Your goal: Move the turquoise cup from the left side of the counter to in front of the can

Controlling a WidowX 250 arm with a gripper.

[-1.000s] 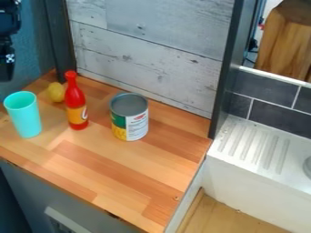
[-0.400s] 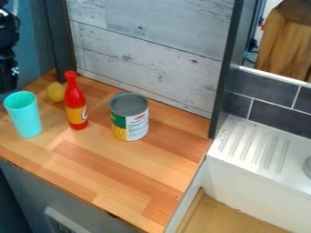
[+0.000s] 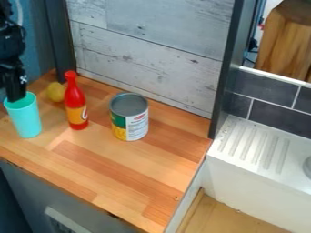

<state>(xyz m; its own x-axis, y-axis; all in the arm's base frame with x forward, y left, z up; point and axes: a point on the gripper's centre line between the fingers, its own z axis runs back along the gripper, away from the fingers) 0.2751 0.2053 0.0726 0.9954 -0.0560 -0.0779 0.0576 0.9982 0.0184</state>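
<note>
At the upper left, the black gripper [image 3: 16,95] hangs pointing down at the mouth of a turquoise cup, its lower end overlapping the rim in view; whether it touches the cup I cannot tell. The turquoise cup [image 3: 25,119] stands upright near the counter's left end. To its right stands a red bottle [image 3: 74,101] with an orange and yellow label. A yellow lemon-like object [image 3: 56,92] lies behind and between them. Farther right, a grey-topped can [image 3: 129,119] with a green, white and yellow label stands upright.
The wooden counter [image 3: 115,177] is backed by a pale plank wall [image 3: 148,50], with dark upright posts at both ends. A white sink unit [image 3: 255,150] with a ridged drainboard adjoins on the right, below dark tiles [image 3: 279,116].
The gripper has moved down and slightly right, from above and left of the cup to its mouth. The cup, bottle, can and yellow object have stayed in place.
</note>
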